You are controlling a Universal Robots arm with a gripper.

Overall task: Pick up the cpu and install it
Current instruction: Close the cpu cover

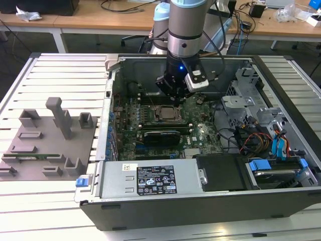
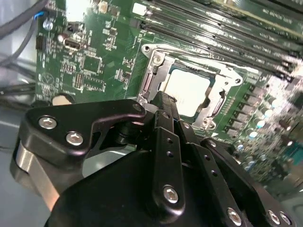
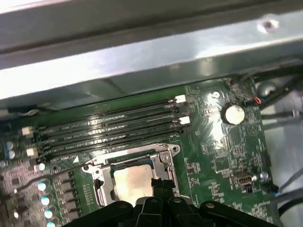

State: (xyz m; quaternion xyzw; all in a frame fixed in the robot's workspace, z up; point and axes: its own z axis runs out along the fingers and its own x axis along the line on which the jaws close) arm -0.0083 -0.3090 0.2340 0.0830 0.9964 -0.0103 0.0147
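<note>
The cpu [image 1: 165,113], a small square chip with a pale silvery top, lies flat inside the metal socket frame on the green motherboard [image 1: 200,125] of the open computer case. It shows in both wrist views, cpu [image 2: 186,89] and cpu [image 3: 131,181]. My black gripper [image 1: 175,94] hangs just above the socket's edge, towards the back wall of the case. Its two fingers meet at the tip, gripper [image 2: 162,100] and gripper [image 3: 158,183], shut with nothing between them. The fingertip hides a small part of the chip's edge.
Memory slots [image 3: 109,127] run beside the socket. A black expansion card [image 1: 160,135] lies in front of it. Drive cages and cables [image 1: 261,135] fill the exterior view's right. A grey fixture plate [image 1: 45,145] with a green memory stick sits on the exterior view's left.
</note>
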